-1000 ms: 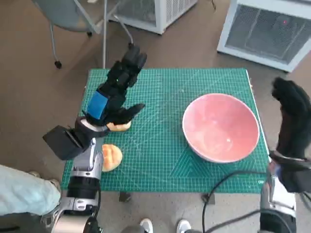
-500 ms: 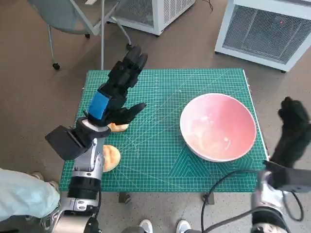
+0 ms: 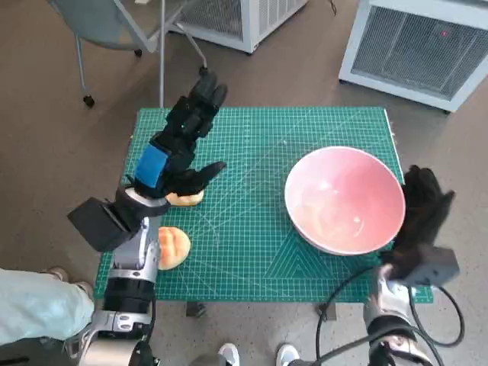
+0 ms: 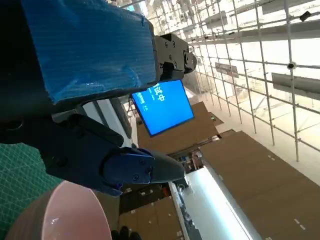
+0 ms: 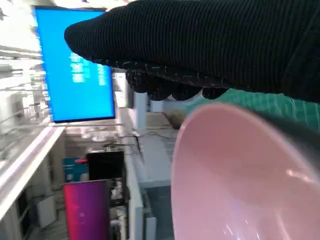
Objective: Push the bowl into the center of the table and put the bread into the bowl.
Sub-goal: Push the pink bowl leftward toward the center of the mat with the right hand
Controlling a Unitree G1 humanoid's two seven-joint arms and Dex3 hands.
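Since a second ago the gloved right hand point(image 3: 424, 204), holding nothing, has dropped to the right rim of the empty pink bowl point(image 3: 345, 200) at centre right, while the spread left hand point(image 3: 183, 141) hovers above two bread pieces point(image 3: 174, 245) lower left.

Lab: cutting mat point(image 3: 259, 152), blue screen point(image 5: 75, 75)

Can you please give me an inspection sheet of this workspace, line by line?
Surface: green cutting mat covering the small table.
Job's things: pink bowl on the mat's right side, empty; two bread pieces, one under the left hand, one beside the left forearm.
Clutter: nothing seen.
Hands: left hand open above the mat; right hand beside the bowl's right rim, contact unclear.
Cables: black cable by the right arm.
Surroundings: chair, white cabinets.
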